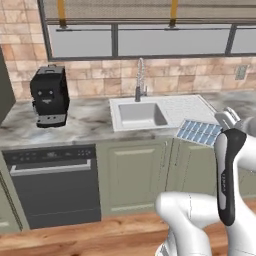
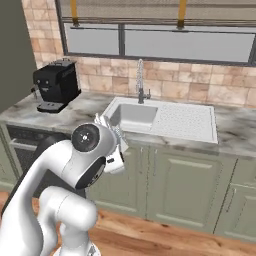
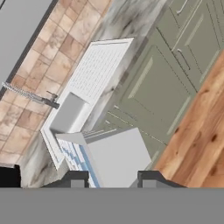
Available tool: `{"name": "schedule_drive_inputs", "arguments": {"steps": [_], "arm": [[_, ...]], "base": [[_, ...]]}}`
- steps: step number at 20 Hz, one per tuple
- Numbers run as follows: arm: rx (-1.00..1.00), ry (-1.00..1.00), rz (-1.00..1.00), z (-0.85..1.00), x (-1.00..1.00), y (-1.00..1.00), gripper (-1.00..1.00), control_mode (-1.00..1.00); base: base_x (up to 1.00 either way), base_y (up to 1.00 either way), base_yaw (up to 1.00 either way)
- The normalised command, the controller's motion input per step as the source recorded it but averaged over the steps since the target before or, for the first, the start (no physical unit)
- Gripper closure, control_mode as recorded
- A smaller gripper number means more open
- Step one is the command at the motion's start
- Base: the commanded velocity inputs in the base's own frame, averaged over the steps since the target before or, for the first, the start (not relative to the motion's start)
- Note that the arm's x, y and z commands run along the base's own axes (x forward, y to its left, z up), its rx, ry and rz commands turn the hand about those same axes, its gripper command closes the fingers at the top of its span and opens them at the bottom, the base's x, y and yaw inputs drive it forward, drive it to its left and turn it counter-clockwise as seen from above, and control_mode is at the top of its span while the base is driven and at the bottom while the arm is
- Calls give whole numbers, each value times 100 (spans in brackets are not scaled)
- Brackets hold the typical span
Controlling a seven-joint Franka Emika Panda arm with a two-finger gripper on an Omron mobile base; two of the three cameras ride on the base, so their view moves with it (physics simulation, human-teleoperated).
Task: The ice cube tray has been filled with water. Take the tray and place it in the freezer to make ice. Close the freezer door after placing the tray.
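Nearest in the left base view, at 5 o'clock: white arm (image 1: 227, 170) with a dark band, rising along the right edge. At its top, toward 3 o'clock, the gripper (image 1: 227, 117), clamped on the right end of the tray (image 1: 200, 132). Tray lifted clear, tilted, hanging in front of the counter (image 1: 75, 127) edge just at 5 o'clock of the sink (image 1: 116, 125). Water (image 1: 197, 131) showing as pale blue squares across the grid. Faucet (image 1: 140, 80) at 12 o'clock of the sink. Coffee machine (image 1: 49, 96) at 9 o'clock on the counter, well apart from the tray. Dishwasher (image 1: 55, 185) at 7 o'clock, green cabinets (image 1: 132, 175) beside it, wood floor (image 1: 75, 235) along the bottom.

Right base view: arm (image 2: 60, 165) bulking at 7 o'clock, gripper (image 2: 112, 125) at its top, before the sink's (image 2: 215, 135) near left corner. Jaw gap not readable from this side. Coffee machine (image 2: 56, 85) at 10 o'clock, faucet (image 2: 141, 82) near 12.

Hand view: tray (image 3: 118, 157) at 6 o'clock, pinched between the two dark fingertips (image 3: 76, 179), its white face toward the camera. Water (image 3: 75, 158) in blue cells along its 8 o'clock side. Beyond, sink (image 3: 98, 70) at 11 o'clock, faucet (image 3: 30, 96) at 9, cabinets (image 3: 162, 83) at 2, floor (image 3: 197, 131) at 4.
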Motion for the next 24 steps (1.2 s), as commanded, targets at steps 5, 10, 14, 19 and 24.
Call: {"name": "schedule_drive_inputs", "arguments": {"steps": [5, 10, 14, 19, 24], "arm": [[0, 0, 0, 0, 0, 0, 100, 100], [0, 0, 0, 0, 0, 0, 100, 100], [0, 0, 0, 0, 0, 0, 100, 100], [0, 0, 0, 0, 0, 0, 100, 100], [0, 0, 0, 0, 0, 0, 100, 100]], "base": [[-31, -88, 11], [-14, -38, 23], [0, -19, 36], [0, -17, 41], [0, -11, 46]]}}
